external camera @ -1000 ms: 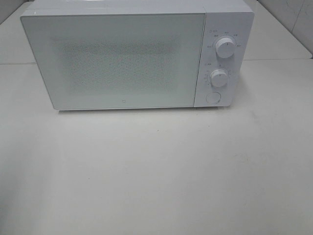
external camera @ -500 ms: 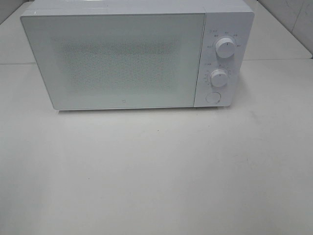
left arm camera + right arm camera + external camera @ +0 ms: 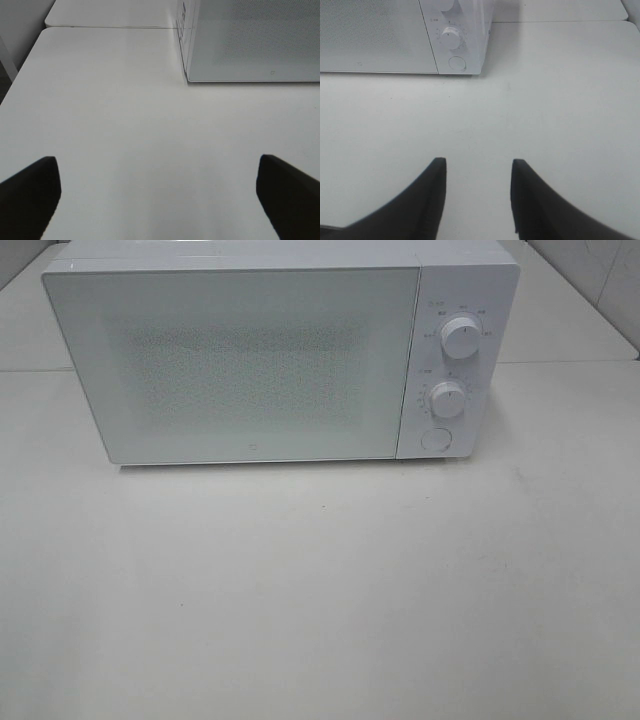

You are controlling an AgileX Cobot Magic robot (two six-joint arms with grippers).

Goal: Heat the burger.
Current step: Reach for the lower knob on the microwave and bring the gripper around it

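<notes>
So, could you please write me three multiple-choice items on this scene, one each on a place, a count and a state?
1. Relative to its door, the microwave's control panel sits: A) left B) right C) above
2. Rotary knobs on the panel: A) one B) two C) four
3. The door is: A) shut B) wide open C) missing
Answers: B, the panel lies right of the door; B, one knob sits above the other; A, the door sits flush with the front.

Lab-like test setup: white microwave on plain white table.
</notes>
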